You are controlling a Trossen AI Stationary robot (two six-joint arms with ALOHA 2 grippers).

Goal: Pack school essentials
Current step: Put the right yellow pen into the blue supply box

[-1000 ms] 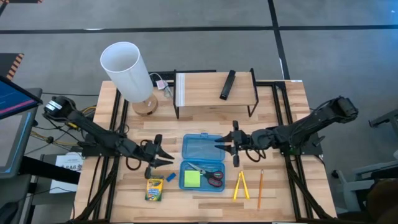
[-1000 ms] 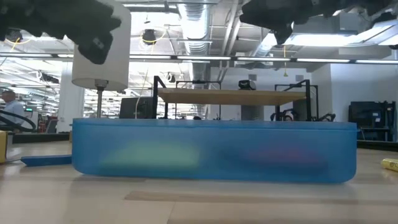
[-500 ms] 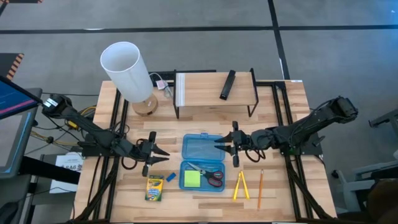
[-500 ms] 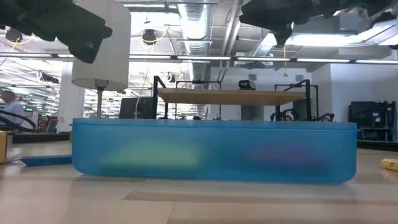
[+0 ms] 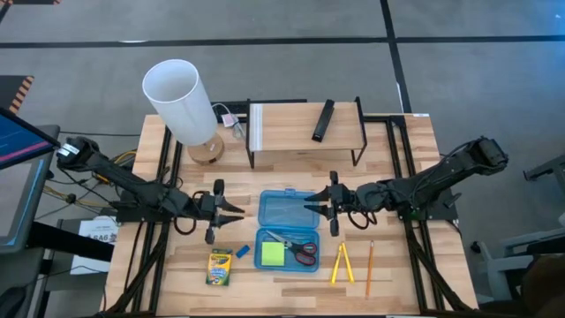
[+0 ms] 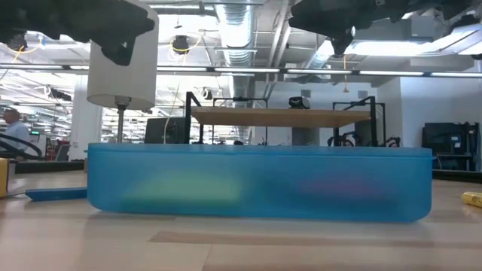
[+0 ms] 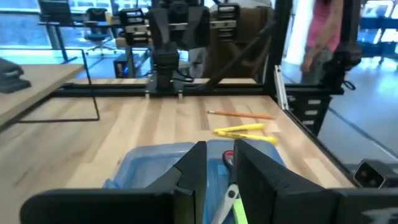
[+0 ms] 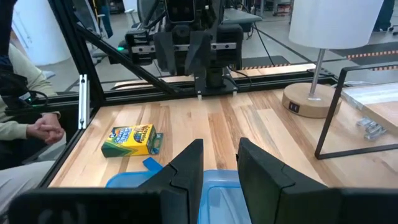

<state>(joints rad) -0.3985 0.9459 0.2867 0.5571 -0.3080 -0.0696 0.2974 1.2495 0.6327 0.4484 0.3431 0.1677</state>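
Note:
A blue plastic case [image 5: 288,231] lies open on the table. Its near half holds the red-handled scissors [image 5: 300,247] and the green sticky-note pad [image 5: 272,254]. The crayon box [image 5: 219,268] and the blue eraser [image 5: 241,253] lie left of the case. Two yellow sticks [image 5: 342,263] and the orange pencil [image 5: 369,267] lie to its right. No pale pen shows. My left gripper [image 5: 234,210] hovers left of the case's far half, open by a narrow gap. My right gripper [image 5: 311,205] hovers over that half's right edge, also narrowly open. They point at each other.
A white-shaded lamp [image 5: 181,97] stands at the far left. A wire-legged wooden shelf [image 5: 305,128] with a black bar [image 5: 323,120] on it stands behind the case. Bare wood lies between the case and the shelf. People show beyond the table in the wrist views.
My left gripper has moved toward the table's far edge, staying beside the case's far half, and it rose a little. The right arm and the objects have kept still.

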